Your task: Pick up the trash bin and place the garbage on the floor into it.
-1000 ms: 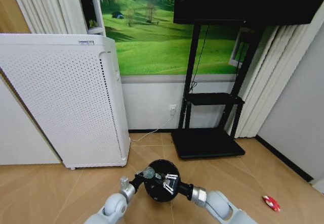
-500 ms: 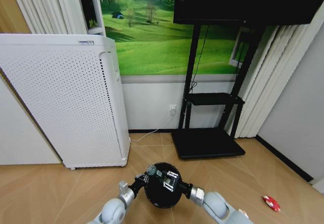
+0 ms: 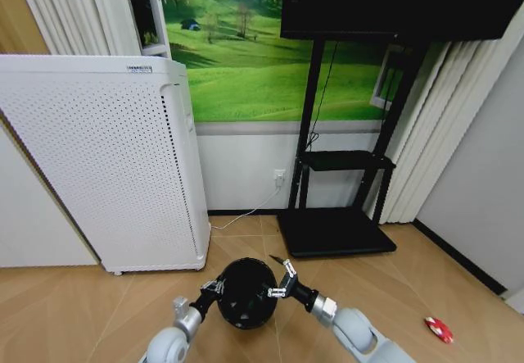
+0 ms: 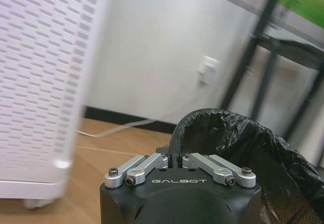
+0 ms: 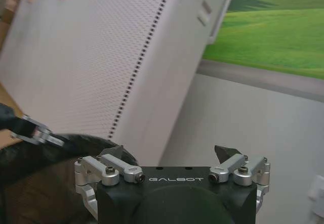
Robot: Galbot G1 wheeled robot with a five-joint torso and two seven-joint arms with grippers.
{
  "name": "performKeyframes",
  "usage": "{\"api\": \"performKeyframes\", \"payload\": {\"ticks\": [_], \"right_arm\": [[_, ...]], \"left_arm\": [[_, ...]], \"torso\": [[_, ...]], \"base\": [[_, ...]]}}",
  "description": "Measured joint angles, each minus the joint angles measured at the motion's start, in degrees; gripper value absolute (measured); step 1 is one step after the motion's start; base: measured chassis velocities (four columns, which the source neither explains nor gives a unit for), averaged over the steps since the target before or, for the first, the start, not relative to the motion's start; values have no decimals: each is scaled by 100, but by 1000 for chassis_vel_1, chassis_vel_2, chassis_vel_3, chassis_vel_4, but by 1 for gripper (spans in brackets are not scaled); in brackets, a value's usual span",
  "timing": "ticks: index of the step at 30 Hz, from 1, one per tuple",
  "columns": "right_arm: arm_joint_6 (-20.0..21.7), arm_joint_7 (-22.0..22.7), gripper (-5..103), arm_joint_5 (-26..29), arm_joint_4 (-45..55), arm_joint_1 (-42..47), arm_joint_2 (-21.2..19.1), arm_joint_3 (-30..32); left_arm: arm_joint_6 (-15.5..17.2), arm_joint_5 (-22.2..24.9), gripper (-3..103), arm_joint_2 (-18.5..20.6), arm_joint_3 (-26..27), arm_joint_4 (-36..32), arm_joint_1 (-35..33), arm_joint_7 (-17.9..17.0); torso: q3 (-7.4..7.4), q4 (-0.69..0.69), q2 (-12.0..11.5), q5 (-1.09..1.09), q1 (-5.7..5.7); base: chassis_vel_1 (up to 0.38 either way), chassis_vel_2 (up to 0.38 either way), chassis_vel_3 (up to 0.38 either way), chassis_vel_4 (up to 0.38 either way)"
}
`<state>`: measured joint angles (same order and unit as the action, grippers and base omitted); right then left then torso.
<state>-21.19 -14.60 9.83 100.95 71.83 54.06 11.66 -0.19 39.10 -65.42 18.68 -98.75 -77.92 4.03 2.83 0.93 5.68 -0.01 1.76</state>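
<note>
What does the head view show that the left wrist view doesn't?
Only the head view shows the red wrapper lying on the parquet floor, the right hand open beside the trash bin, the dark screen and the meadow mural. Only the left wrist view gives a close look at the left hand shut on the bin's rim and at the crinkled black liner. Both show the bin, the white perforated appliance, the wall socket with its cable, and the black stand.

Head camera looks down from above; both wrist cameras sit close — all share the trash bin (image 3: 246,292).
</note>
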Motion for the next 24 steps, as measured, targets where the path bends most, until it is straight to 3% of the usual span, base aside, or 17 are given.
{"api": "performKeyframes", "payload": {"ticks": [7,14,24], "right_arm": [[59,313,100,45,65,556,72,827],[24,297,100,17,129,808,193,1014],[6,292,100,-26,126,827,240,981]], "left_arm": [[-12,245,7,-45,848,-410,-504,-5],[-16,409,7,-177,1296,-637,-734,-19],[-24,524,7,-126,1611,-729,-895,-1]], "torso": [[0,0,0,0,0],[0,-1,0,-1,0],[0,0,0,3,0]], "base": [[0,0,0,0],[-37,-49,46,43],[-182,-173,166,195]]}}
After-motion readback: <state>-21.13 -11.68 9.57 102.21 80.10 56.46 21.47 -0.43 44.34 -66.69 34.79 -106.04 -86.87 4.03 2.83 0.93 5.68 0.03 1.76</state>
